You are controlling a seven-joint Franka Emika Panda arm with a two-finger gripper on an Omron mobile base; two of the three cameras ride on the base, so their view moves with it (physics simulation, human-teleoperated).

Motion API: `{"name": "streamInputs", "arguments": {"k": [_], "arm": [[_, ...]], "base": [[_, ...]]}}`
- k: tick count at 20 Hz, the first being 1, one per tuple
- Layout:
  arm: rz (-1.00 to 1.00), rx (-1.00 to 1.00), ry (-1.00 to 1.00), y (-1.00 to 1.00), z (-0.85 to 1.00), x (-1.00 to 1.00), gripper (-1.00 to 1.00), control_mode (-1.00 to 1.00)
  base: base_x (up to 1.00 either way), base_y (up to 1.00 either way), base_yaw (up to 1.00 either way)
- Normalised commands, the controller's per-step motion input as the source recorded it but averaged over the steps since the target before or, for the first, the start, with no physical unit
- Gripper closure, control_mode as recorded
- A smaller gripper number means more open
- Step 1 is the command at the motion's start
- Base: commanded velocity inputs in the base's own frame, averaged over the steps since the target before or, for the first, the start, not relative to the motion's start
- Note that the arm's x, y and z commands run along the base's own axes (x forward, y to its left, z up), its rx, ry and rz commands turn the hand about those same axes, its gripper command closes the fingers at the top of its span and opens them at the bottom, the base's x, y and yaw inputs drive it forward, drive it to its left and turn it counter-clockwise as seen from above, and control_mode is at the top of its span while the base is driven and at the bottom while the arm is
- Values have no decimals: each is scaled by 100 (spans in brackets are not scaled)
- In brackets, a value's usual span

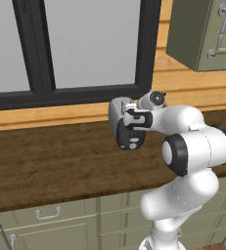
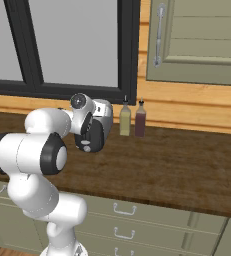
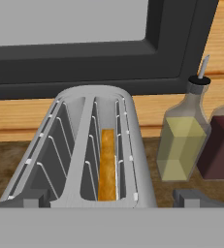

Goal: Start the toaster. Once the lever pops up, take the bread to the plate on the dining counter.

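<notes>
- Toaster [image 3: 91,145] sits right under the fingers [image 3: 111,198], seen from above along its length; the two dark tips stand wide apart, one off the toaster's near left corner, the other off its right side, gripping nothing.
- Bread [image 3: 106,164] stands on edge in the right-hand slot, sunk below the top rim, its tan crust edge facing up. The left slot shows bare wire guides.
- In the base views the hand [image 1: 136,119] hangs close over the toaster's black end panel [image 1: 129,139], which carries a round knob; the lever cannot be made out there.
- Toaster stands on the wood bench [image 1: 51,161], near its back edge, under the dark window frame [image 3: 84,68].
- Just right of the toaster stand two bottles, close together: a yellow bottle [image 3: 184,145] with a thin spout, nearer the toaster, and a dark red bottle [image 3: 220,147] beyond it. They are apart from the toaster.
- No brand, label or writing can be read on the toaster or the bottles.
- Grey-green drawers [image 2: 132,222] with metal handles run below the bench, and a wall cabinet [image 2: 197,40] hangs above the bottles.
</notes>
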Motion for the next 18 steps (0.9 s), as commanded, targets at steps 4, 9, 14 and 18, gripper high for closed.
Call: {"name": "streamInputs", "arguments": {"k": [4,9,14,18], "arm": [[0,0,0,0,0,0,-100,-100],[0,0,0,0,0,0,-100,-100],[0,0,0,0,0,0,-100,-100],[0,0,0,0,0,0,-100,-100]], "base": [[0,0,0],[0,0,0],[0,0,0],[0,0,0]]}}
